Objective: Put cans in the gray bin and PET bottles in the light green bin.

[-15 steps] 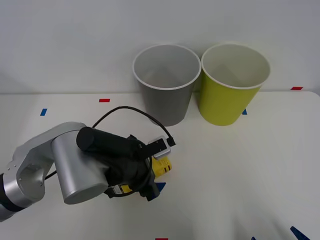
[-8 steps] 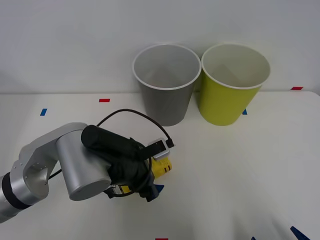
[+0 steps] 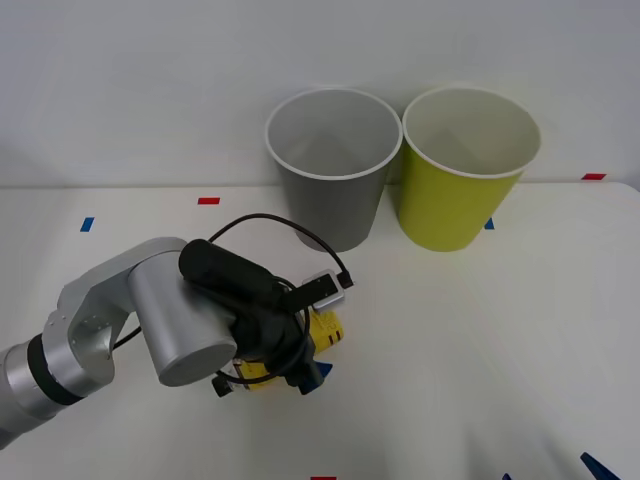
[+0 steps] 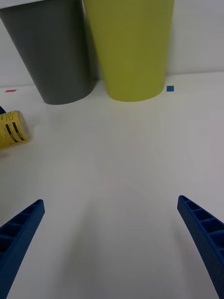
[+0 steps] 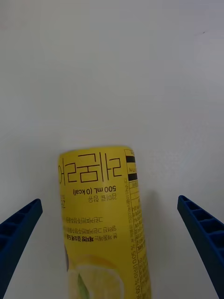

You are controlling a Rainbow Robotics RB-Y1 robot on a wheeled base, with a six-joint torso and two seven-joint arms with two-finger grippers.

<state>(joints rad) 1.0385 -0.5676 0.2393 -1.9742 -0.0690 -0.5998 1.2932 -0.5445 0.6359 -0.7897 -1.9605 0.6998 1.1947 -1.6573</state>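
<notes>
Honestly, your left gripper (image 5: 109, 261) sits spread wide with the PET bottle (image 5: 100, 224) lying between its fingers, untouched. Center it, drop lower, then squeeze around the label's middle. Right gripper (image 4: 112, 247) waits spread apart, facing the light green bin (image 4: 128, 46).

In the front view the left arm (image 3: 190, 320) covers most of the yellow bottle (image 3: 325, 328), and we cannot make out its cap. In the left wrist view the bottle's lower end runs off the edge. The right wrist view cuts off both bins' rims.
</notes>
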